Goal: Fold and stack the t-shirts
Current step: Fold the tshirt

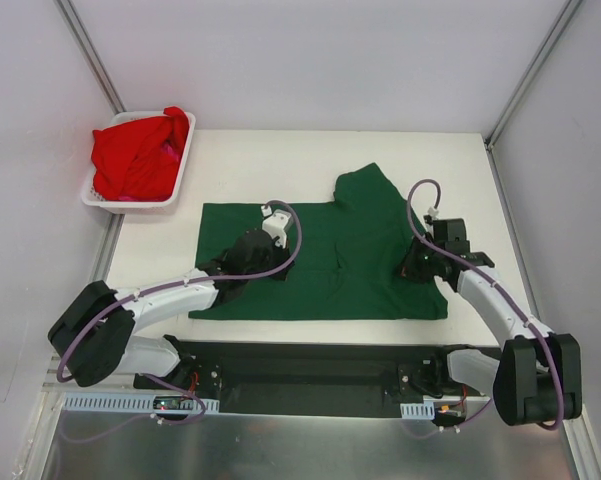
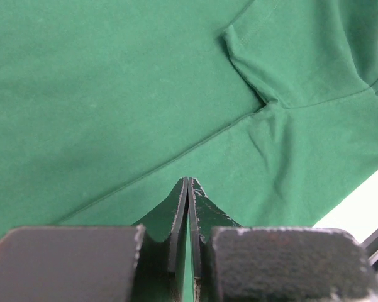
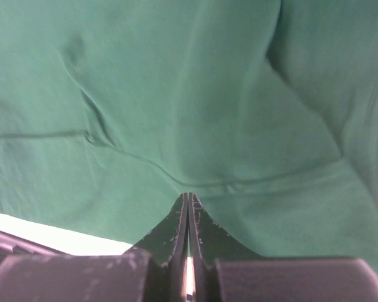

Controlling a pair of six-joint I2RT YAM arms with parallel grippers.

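The green t-shirt [image 1: 320, 270] lies flat on the bench [image 1: 240, 160] for folding. The left tool [image 2: 188, 182], toward nine o'clock, and the right tool [image 3: 188, 196], at three o'clock, are closed above the cloth, holding nothing.

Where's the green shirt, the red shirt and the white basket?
green shirt [image 1: 350, 285]: top view, middle of its flat body.
red shirt [image 1: 135, 160]: top view, top of the crumpled heap.
white basket [image 1: 140, 207]: top view, its near rim.
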